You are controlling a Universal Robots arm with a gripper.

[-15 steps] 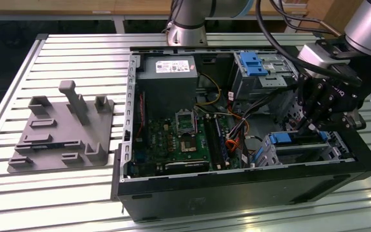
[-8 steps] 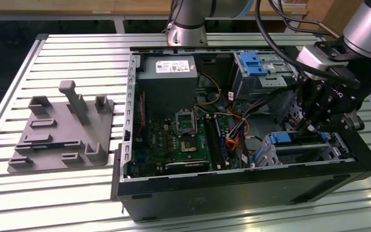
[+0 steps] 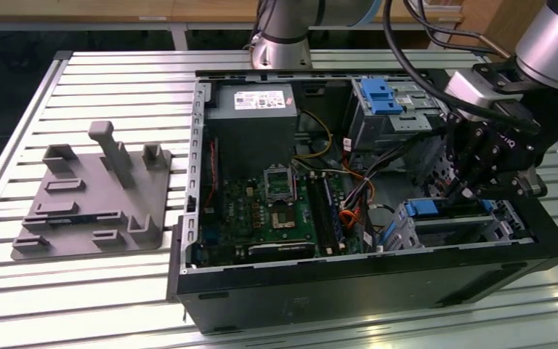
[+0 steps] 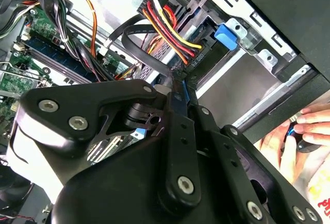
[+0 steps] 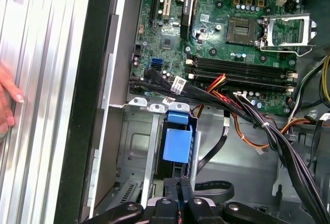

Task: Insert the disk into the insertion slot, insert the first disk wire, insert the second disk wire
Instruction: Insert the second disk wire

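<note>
Slatted metal makes up the counter (image 3: 114, 291), and on it an open computer case (image 3: 357, 276) lies on its side, motherboard (image 3: 279, 211) facing up. Landmark for everything else is the insertion slot (image 3: 458, 229), the bare sheet-metal cage in the case corner on the exterior view's right. The disk (image 5: 178, 139) sits inside that cage with its blue carrier end showing, long axis running down into the slot. The gripper (image 3: 478, 190) hangs directly above the cage, jaws pressed together on a thin black wire connector (image 5: 179, 193) just beside the carrier's exposed end. A bundle of red, yellow and black cables (image 4: 167, 20) lies beyond the cage, toward the motherboard. A person's hand (image 4: 289, 141) rests outside the case wall.
</note>
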